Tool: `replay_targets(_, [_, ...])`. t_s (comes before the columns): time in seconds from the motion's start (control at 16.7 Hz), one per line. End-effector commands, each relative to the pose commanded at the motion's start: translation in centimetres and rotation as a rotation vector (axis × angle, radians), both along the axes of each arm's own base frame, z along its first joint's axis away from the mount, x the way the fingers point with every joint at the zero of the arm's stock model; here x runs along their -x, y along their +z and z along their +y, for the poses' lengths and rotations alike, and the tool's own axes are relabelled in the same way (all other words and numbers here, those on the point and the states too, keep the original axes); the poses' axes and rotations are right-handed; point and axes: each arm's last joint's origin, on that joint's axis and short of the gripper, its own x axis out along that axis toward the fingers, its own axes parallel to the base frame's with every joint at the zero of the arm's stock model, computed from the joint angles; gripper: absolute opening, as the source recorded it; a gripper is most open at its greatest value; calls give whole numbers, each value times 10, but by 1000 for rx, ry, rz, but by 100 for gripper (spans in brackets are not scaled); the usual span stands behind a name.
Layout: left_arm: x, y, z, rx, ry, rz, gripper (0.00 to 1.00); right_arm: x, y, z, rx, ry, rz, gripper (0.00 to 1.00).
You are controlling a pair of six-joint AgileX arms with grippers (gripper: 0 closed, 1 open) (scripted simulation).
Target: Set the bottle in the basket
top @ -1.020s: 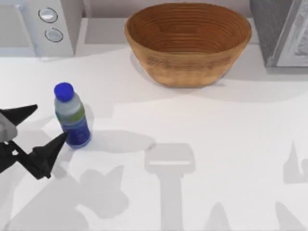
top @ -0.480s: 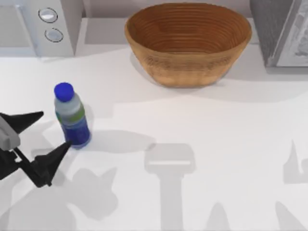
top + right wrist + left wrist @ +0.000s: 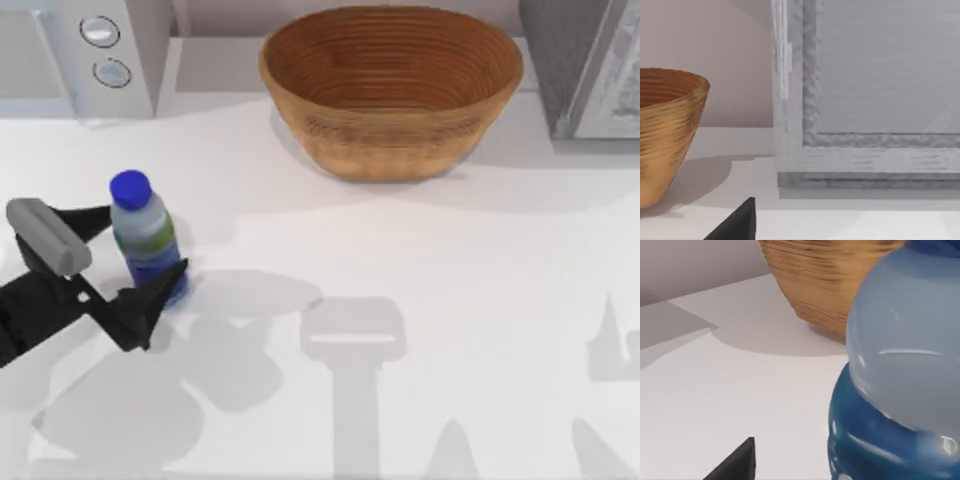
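Observation:
The bottle (image 3: 146,236), blue-capped with a dark blue lower half, stands upright at the table's left. My left gripper (image 3: 146,242) is open and straddles it, one finger behind the bottle and one in front, near its base. In the left wrist view the bottle (image 3: 900,370) looms very close beside one black fingertip (image 3: 742,460). The basket (image 3: 390,140) sits at the back centre, tan and ribbed inside, with nothing in it. The right wrist view shows one dark fingertip (image 3: 742,220) of my right gripper, with the basket (image 3: 665,130) off to one side; that arm is parked.
A white appliance with two round knobs (image 3: 85,50) stands at the back left. A grey cabinet (image 3: 585,65) stands at the back right, close to the basket's right end. Bare white tabletop (image 3: 400,260) lies between bottle and basket.
My left gripper has moved right and up the view, from beside the bottle to straddling it. The bottle and basket have stayed put.

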Motion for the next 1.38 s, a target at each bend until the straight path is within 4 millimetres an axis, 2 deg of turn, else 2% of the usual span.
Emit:
replay_targets(0.18, [-13, -3, -17, 0, 0, 0, 100, 0, 0, 0, 0, 0, 0, 100])
replay_targets(0.42, [-14, -3, -18, 0, 0, 0, 100, 0, 0, 0, 0, 0, 0, 100])
replay_targets(1.2, [-14, -3, -18, 0, 0, 0, 2, 0, 0, 0, 0, 0, 0, 100])
replay_targets(1.38, [-14, -3, -18, 0, 0, 0, 0, 0, 0, 0, 0, 0, 0, 100])
